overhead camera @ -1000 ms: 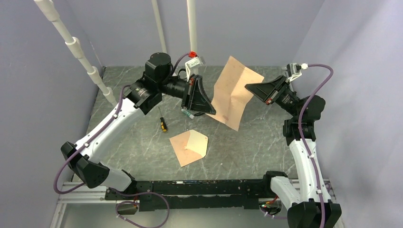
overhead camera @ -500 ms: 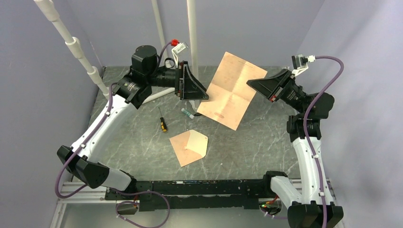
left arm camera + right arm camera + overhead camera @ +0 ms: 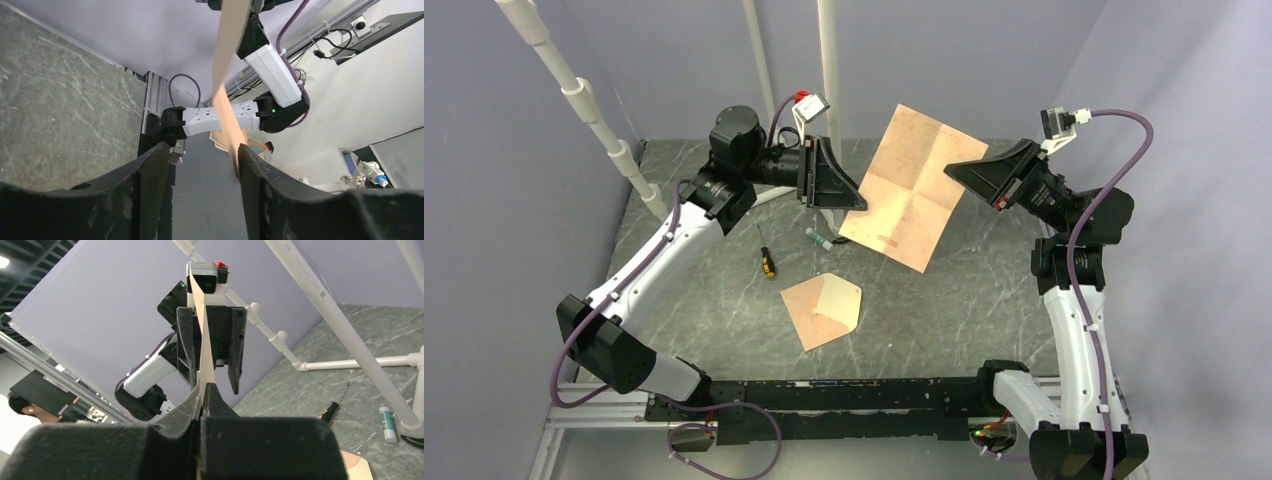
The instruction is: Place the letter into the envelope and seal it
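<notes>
Nearest to the arm bases, the envelope [image 3: 822, 312] lies flat on the table [image 3: 944, 300], about in the middle. Its paler pointed part is turned toward 3 o'clock, so the flap seems to be open. At 11 o'clock from it lies a small screwdriver [image 3: 767, 262], and at 12 o'clock a glue stick [image 3: 818, 238]. Farther, at 1 o'clock from the envelope and lifted above the table, the letter [image 3: 911, 190] hangs unfolded and tilted in the air. The right gripper [image 3: 948, 177] is closed on its 3 o'clock edge and carries it alone. The left gripper [image 3: 861, 205] stands at the 9 o'clock edge with its jaws apart; the edge of the sheet passes between them, close along one finger, not pinched. I judge that the step is to take the sheet with the left gripper, so that the right one can let go. To do this well, the left jaws should close only when the edge sits deep between the pads. The right arm should not pull meanwhile, because thin paper bends and slips easily.
</notes>
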Controlling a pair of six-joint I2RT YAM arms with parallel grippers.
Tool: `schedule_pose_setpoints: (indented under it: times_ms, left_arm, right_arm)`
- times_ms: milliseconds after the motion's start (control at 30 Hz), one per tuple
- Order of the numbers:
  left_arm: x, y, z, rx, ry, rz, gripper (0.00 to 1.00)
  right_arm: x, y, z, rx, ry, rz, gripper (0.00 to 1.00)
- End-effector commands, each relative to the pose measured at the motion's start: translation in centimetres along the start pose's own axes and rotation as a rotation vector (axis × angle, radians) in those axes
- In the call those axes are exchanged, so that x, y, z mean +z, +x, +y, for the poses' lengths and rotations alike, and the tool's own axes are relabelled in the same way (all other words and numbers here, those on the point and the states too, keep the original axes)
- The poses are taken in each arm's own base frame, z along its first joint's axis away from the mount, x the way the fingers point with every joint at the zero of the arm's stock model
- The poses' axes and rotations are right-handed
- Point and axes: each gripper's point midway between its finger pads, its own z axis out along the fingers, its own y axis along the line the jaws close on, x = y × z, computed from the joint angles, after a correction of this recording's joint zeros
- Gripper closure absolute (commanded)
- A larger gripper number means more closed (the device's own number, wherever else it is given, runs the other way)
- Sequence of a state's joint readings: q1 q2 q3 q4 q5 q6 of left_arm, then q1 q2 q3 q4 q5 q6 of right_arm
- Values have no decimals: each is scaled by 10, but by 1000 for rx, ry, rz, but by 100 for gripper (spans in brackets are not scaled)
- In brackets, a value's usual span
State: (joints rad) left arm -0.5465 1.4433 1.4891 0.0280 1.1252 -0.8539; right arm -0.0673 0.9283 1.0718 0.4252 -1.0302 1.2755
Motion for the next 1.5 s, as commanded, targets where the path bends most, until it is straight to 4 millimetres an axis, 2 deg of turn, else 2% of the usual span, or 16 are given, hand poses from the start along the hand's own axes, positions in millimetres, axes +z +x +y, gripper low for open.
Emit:
schedule_pose_setpoints:
  times_ms: [0,167,333,433,500,600,767,800,900,933,1000,1100,1233,1333,1400,1467]
  left_arm:
    - [-2,-12,-22,92,29,-2,46]
    - [2,-14,-15,30,37,-11,58]
    - [4,-16,-9,6,13,-11,52]
    - [4,-18,-7,4,6,-11,56]
    - [5,-17,-8,-5,14,-9,67]
    - [5,-17,-8,-4,18,-10,96]
    - [4,-19,-3,-17,-34,-11,98]
    - [3,-20,-2,-17,-44,-14,98]
    - [1,-25,6,-38,-86,-30,98]
    - [-1,-26,9,-46,-101,-38,98]
    - [-5,-30,18,-61,-134,-56,97]
    - [-10,-34,26,-71,-162,-73,98]
    - [-11,-35,27,-42,-160,-72,98]
    - [-12,-35,22,11,-149,-68,98]
    - [-14,-35,19,44,-146,-67,98]
    - [-15,-36,15,70,-141,-64,98]
  right_arm:
    - [2,-8,21,-64,-58,-10,100]
    - [2,-7,29,-94,-97,7,100]
    - [2,-7,32,-119,-92,19,100]
    - [2,-7,34,-121,-97,22,100]
    - [2,-6,34,-121,-98,23,100]
    - [2,-4,35,-142,-97,35,100]
    - [0,2,41,-264,-100,119,99]
    - [-1,3,44,-292,-104,141,91]
    - [-5,11,50,-380,-123,200,58]
    - [-7,13,52,-403,-129,215,50]
    - [-10,18,60,-436,-154,246,42]
    - [-15,26,73,-467,-199,278,36]
    - [-15,28,71,-447,-182,272,36]
    - [-7,15,49,-390,-65,196,34]
    - [-2,6,23,-318,44,146,32]
    - [0,2,-2,-267,135,115,26]
